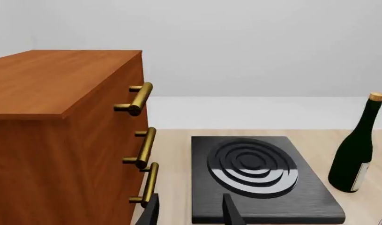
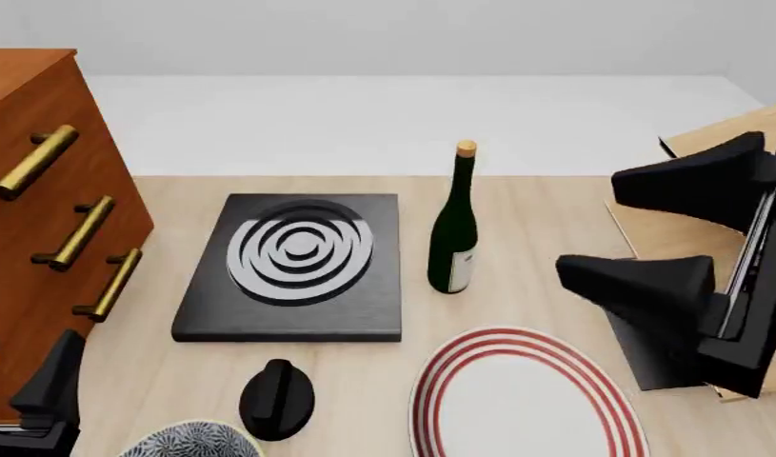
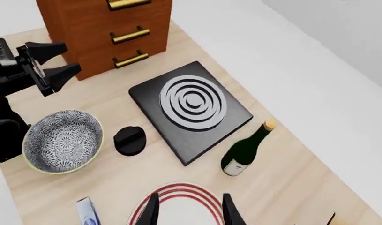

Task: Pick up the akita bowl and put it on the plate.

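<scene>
- I see one akita bowl: blue-white floral inside, pale rim.
- One red-ringed plate, bare.
- One bottle, one black knob.
- My left gripper and right gripper are both spread, holding nothing.

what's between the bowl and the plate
The black knob sits roughly between the bowl and the plate, set slightly back, clearest in the right wrist view.

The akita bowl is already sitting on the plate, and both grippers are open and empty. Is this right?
Not quite. The akita bowl sits on the table beside the black knob, apart from the plate, as the right wrist view shows. Both grippers are indeed open and empty.
</scene>
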### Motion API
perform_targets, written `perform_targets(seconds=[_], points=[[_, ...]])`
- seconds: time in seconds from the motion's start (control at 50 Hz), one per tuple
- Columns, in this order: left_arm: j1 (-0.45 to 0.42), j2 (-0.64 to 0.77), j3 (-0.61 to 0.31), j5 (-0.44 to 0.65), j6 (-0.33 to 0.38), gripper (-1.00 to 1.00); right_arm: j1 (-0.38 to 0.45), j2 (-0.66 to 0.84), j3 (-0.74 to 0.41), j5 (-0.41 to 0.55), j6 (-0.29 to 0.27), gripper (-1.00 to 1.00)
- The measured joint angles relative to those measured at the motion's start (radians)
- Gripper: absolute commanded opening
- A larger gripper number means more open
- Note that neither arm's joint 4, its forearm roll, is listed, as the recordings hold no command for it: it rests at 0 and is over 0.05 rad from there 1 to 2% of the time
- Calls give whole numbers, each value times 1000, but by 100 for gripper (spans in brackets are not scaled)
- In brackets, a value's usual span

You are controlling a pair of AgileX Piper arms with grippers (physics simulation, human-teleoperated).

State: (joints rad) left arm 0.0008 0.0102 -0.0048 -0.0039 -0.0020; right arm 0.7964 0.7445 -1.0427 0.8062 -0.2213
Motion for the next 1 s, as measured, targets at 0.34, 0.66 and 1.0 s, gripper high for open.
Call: perform_targets(seconds=[0.34,0.66,1.0], points=[[0,-1,2,-1,0,100,115,145,-5,-71,45,100],[0,-1,3,-2,0,100,186,290,-45,-153,103,100],[0,-1,3,-2,0,100,242,426,-79,-234,178,100]])
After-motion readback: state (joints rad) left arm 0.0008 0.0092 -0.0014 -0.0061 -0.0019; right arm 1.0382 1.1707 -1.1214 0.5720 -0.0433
